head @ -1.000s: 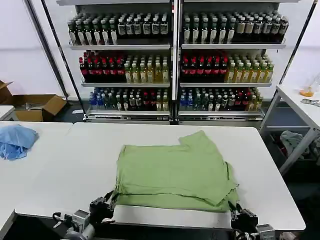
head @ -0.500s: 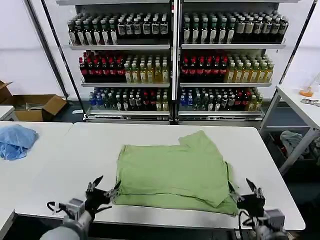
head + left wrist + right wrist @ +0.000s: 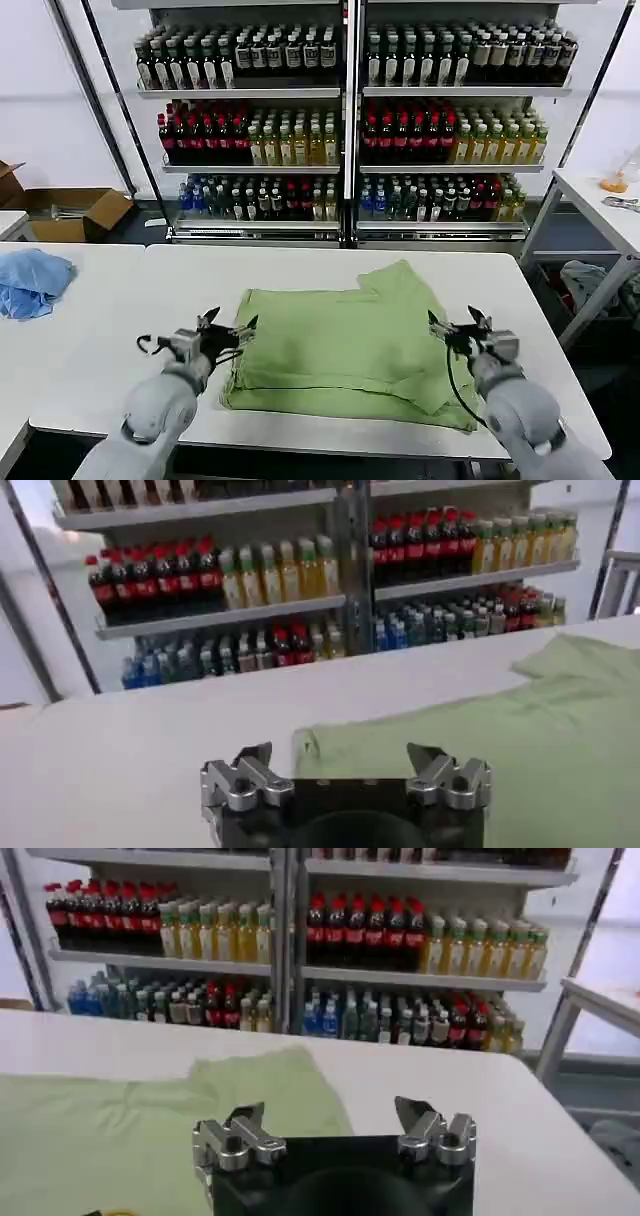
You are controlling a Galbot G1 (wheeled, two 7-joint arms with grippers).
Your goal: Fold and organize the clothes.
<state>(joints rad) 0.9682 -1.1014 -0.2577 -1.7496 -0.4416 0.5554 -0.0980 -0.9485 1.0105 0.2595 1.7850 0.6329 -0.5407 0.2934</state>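
— Where is the polo shirt (image 3: 345, 345) just now?

— Flat on the white worktop (image 3: 120, 345), already doubled over, one sleeve poking toward the far side. My left end effector (image 3: 226, 328) hangs at its left edge, my right end effector (image 3: 452, 326) at its right edge, both spread wide and empty.

— How do I do the next fold well?

— I judge it best to pinch both edges at matching height, catch every layer, lift together, and lay the cloth over evenly so nothing bunches.
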